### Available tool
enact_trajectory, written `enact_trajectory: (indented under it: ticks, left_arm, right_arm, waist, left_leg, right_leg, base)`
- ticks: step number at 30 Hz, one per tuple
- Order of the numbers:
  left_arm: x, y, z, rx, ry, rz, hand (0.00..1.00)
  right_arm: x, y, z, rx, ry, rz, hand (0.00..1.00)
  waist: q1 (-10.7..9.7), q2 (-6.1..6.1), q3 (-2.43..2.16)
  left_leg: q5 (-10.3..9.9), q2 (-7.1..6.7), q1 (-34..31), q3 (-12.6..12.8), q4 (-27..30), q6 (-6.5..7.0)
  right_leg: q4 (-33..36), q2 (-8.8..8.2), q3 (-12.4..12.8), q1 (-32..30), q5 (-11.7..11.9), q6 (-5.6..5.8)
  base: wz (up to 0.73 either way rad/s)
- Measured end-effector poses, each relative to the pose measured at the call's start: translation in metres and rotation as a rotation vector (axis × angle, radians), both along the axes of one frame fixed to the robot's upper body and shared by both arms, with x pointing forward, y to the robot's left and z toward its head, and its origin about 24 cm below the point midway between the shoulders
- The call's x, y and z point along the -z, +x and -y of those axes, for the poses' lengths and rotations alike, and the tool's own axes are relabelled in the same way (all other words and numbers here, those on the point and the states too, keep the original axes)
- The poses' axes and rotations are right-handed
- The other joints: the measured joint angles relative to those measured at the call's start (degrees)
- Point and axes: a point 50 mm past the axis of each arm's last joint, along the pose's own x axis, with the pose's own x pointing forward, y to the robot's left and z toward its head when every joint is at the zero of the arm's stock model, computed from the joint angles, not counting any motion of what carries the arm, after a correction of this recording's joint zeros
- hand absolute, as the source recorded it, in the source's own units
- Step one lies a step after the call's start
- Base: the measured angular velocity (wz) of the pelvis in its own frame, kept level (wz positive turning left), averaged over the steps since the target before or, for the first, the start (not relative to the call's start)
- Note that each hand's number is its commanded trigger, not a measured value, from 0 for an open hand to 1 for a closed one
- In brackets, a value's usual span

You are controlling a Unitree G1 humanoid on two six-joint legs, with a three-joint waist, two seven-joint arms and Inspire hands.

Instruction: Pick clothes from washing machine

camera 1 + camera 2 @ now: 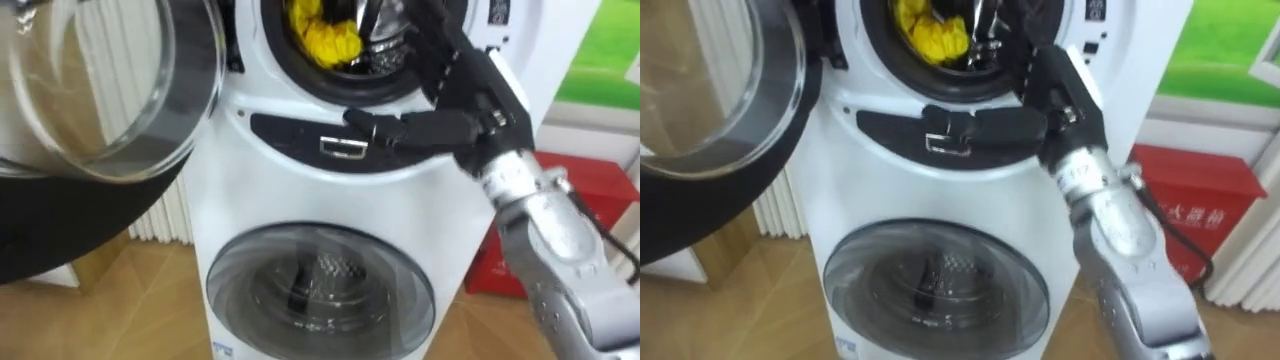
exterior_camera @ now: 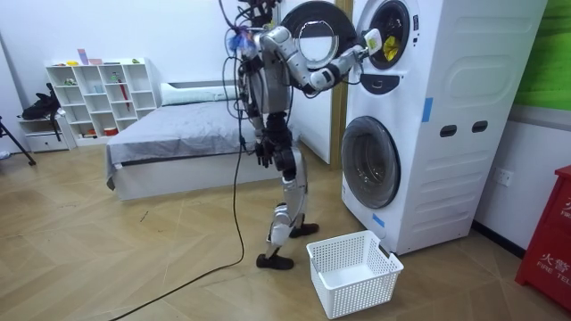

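Room: bedroom, stacked washing machine (image 2: 464, 116), basket (image 2: 357, 292) on floor.
Yellow cloth (image 1: 325, 35): inside the upper drum.
Right hand (image 1: 460, 92): at drum mouth beside cloth; grip cannot be told.
Left hand (image 2: 265, 154): hangs low.
Risk: shallow reach could miss the cloth.

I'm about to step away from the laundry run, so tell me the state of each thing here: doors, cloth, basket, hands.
Upper door, swung open.
Lower door, shut.
Yellow cloth, lying in the upper drum.
Right hand, reaching into the upper drum's mouth beside the cloth.
Left hand, hanging at the robot's side.
Basket, upright on the floor by the lower door.
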Motion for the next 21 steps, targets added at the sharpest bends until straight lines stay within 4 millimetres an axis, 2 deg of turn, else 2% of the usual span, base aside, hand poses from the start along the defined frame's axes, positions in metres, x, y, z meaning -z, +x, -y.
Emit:
enact_trajectory:
  ticks: [1, 2, 3, 4, 5, 6, 7, 8, 9, 10, 11, 12, 13, 14, 15, 16, 17, 18, 19, 20, 21]
  left_arm:
    - [0.000, 0.003, 0.002, 0.011, -0.008, 0.010, 0.00]
    - [0.001, 0.004, 0.004, 0.012, -0.012, 0.019, 0.00]
    - [0.001, 0.005, 0.004, 0.012, -0.016, 0.022, 0.00]
    - [0.001, 0.009, 0.004, 0.015, -0.019, 0.033, 0.00]
    - [0.001, 0.012, 0.004, 0.017, -0.021, 0.037, 0.00]
    - [0.001, 0.012, 0.004, 0.020, -0.034, 0.034, 0.00]
    - [0.001, 0.015, 0.004, 0.022, -0.036, 0.038, 0.00]
    - [0.001, 0.017, 0.004, 0.022, -0.037, 0.039, 0.00]
    - [0.000, 0.023, 0.002, 0.026, -0.038, 0.050, 0.00]
    - [-0.001, 0.028, 0.001, 0.031, -0.032, 0.063, 0.00]
    - [-0.001, 0.031, 0.000, 0.034, -0.030, 0.071, 0.00]
    - [-0.003, 0.039, -0.002, 0.041, -0.021, 0.087, 0.00]
    - [-0.004, 0.045, -0.003, 0.046, -0.010, 0.107, 0.00]
    - [-0.005, 0.047, -0.004, 0.048, -0.002, 0.117, 0.00]
    - [-0.008, 0.054, -0.008, 0.055, 0.020, 0.142, 0.00]
    - [-0.010, 0.059, -0.011, 0.062, 0.041, 0.154, 0.00]
    - [-0.010, 0.061, -0.012, 0.065, 0.045, 0.161, 0.00]
    - [-0.012, 0.066, -0.014, 0.069, 0.049, 0.175, 0.00]
    - [-0.013, 0.069, -0.013, 0.074, 0.051, 0.191, 0.00]
    - [-0.013, 0.070, -0.012, 0.079, 0.050, 0.195, 0.00]
    - [-0.012, 0.069, -0.009, 0.086, 0.050, 0.192, 0.00]
  right_arm:
    - [0.000, 0.000, 0.000, 0.006, 0.001, 0.000, 0.00]
    - [0.000, 0.000, 0.000, 0.007, 0.001, -0.001, 0.00]
    - [0.000, 0.000, 0.000, 0.010, 0.006, -0.003, 0.00]
    - [-0.001, 0.000, 0.002, 0.016, 0.009, -0.003, 0.00]
    - [0.000, 0.000, 0.002, 0.020, 0.009, -0.004, 0.00]
    - [-0.004, -0.003, 0.003, 0.011, -0.006, 0.022, 0.00]
    - [-0.008, -0.008, 0.002, -0.006, -0.014, 0.051, 0.00]
    - [-0.008, -0.009, 0.002, -0.008, -0.016, 0.056, 0.00]
    - [-0.008, -0.009, 0.002, -0.008, -0.017, 0.058, 0.00]
    - [-0.004, -0.017, 0.003, -0.004, -0.010, 0.063, 0.00]
    - [-0.001, -0.020, 0.004, -0.005, -0.006, 0.066, 0.00]
    - [0.004, -0.023, 0.008, 0.005, -0.005, 0.063, 0.00]
    - [0.010, -0.027, 0.010, 0.007, -0.004, 0.051, 0.00]
    - [0.013, -0.028, 0.010, 0.007, -0.009, 0.044, 0.00]
    - [0.018, -0.030, 0.012, 0.009, -0.021, 0.026, 0.00]
    - [0.021, -0.030, 0.013, 0.002, -0.025, 0.012, 0.00]
    - [0.023, -0.030, 0.013, -0.004, -0.030, 0.001, 0.00]
    - [0.025, -0.029, 0.014, -0.008, -0.037, -0.015, 0.00]
    - [0.028, -0.028, 0.015, -0.006, -0.040, -0.027, 0.00]
    - [0.028, -0.028, 0.016, -0.004, -0.040, -0.029, 0.00]
    - [0.028, -0.027, 0.016, 0.000, -0.039, -0.031, 0.00]
  waist:
    - [-0.23, -0.47, -0.28]
    - [-0.14, -0.49, -0.29]
    - [-0.20, -0.73, -0.41]
    - [-0.17, -0.10, 0.17]
    - [-0.25, 0.02, 0.25]
    - [-1.27, 0.30, -0.22]
    - [-2.22, 0.00, -0.23]
    - [-2.17, -0.08, -0.21]
    - [-2.53, -0.41, -0.02]
    - [-3.79, -0.51, 0.16]
    - [-4.50, -0.51, 0.21]
    - [-4.86, -0.67, 0.30]
    - [-5.46, -0.15, 0.42]
    - [-5.94, 0.26, 0.46]
    - [-6.92, 0.60, 0.47]
    - [-7.47, 0.89, 0.62]
    - [-7.82, 1.15, 0.60]
    - [-8.18, 1.43, 0.59]
    - [-8.33, 1.45, 0.57]
    - [-8.33, 1.43, 0.56]
    - [-8.43, 1.54, 0.49]
  left_leg:
    - [-0.12, -0.91, 0.72, 0.55, 0.17, 0.79]
    - [-0.61, -1.13, 0.89, 1.24, 0.77, 1.12]
    - [-1.79, -1.94, 1.00, 1.52, 2.03, 1.37]
    - [-3.89, -2.58, 0.01, 2.16, 4.82, 1.83]
    - [-4.65, -3.09, -0.36, 2.56, 5.67, 2.05]
    - [-5.28, -4.19, 0.03, 3.06, 4.12, 2.98]
    - [-5.62, -5.79, 1.82, 3.57, 3.26, 3.88]
    - [-5.94, -6.24, 2.66, 4.35, 3.21, 4.36]
    - [-6.64, -7.29, 4.13, 5.29, 3.27, 5.34]
    - [-7.61, -8.17, 5.49, 6.17, 3.25, 6.13]
    - [-8.32, -8.44, 6.38, 6.35, 3.04, 6.45]
    - [-9.71, -8.85, 8.17, 6.26, 2.38, 6.82]
    - [-10.92, -8.85, 9.91, 5.71, 2.09, 7.04]
    - [-11.54, -8.78, 10.86, 4.99, 1.79, 7.13]
    - [-11.92, -8.02, 12.15, 4.18, 1.16, 7.45]
    - [-11.66, -7.07, 13.01, 4.18, 0.19, 7.21]
    - [-11.55, -6.61, 13.31, 4.15, -0.13, 7.20]
    - [-11.55, -6.02, 13.93, 4.17, -0.33, 7.24]
    - [-11.62, -5.88, 14.25, 4.18, -0.25, 7.31]
    - [-11.70, -5.98, 14.35, 4.21, -0.23, 7.36]
    - [-11.78, -6.24, 14.65, 4.24, -0.24, 7.27]
  right_leg:
    - [-1.25, -0.75, 0.27, 0.38, 0.12, 0.72]
    - [-1.87, -1.16, 0.35, 0.88, 0.32, 0.96]
    - [-2.82, -1.88, 0.34, 2.38, 0.64, 1.55]
    - [-2.80, -2.60, 1.34, 3.60, 0.56, 1.95]
    - [-2.67, -3.15, 2.33, 3.92, 0.19, 2.45]
    - [-1.29, -4.29, 2.85, 3.91, -0.62, 3.62]
    - [2.21, -6.44, 2.81, 3.35, -1.45, 4.99]
    - [4.37, -7.35, 2.97, 2.83, -1.61, 5.28]
    - [8.51, -9.04, 3.04, 2.35, -1.49, 5.54]
    - [13.55, -10.32, 2.96, 1.40, -0.70, 6.65]
    - [16.11, -10.93, 3.14, 0.61, -0.01, 6.98]
    - [21.54, -11.51, 4.44, -0.88, 1.85, 6.95]
    - [26.08, -11.84, 4.64, -2.04, 5.07, 6.91]
    - [27.87, -11.73, 4.71, -2.58, 6.68, 6.81]
    - [28.93, -10.32, 5.70, -3.80, 5.76, 6.37]
    - [27.49, -8.75, 6.42, -6.40, 2.75, 6.26]
    - [25.87, -7.98, 6.25, -7.45, 1.84, 6.18]
    - [20.31, -6.42, 6.10, -9.01, 0.98, 6.18]
    - [12.98, -5.07, 6.19, -9.79, 1.44, 5.76]
    - [9.26, -4.74, 6.38, -10.12, 2.65, 5.66]
    - [5.31, -4.22, 6.92, -10.33, 7.80, 4.69]
  base:
    - [0.04]
    - [-0.05]
    - [-0.03]
    - [0.03]
    - [0.17]
    - [0.34]
    - [0.30]
    - [0.16]
    - [0.18]
    - [0.28]
    - [0.30]
    - [0.06]
    - [-0.04]
    - [0.00]
    - [0.00]
    - [0.00]
    - [-0.07]
    - [0.00]
    - [0.04]
    - [0.15]
    - [0.08]
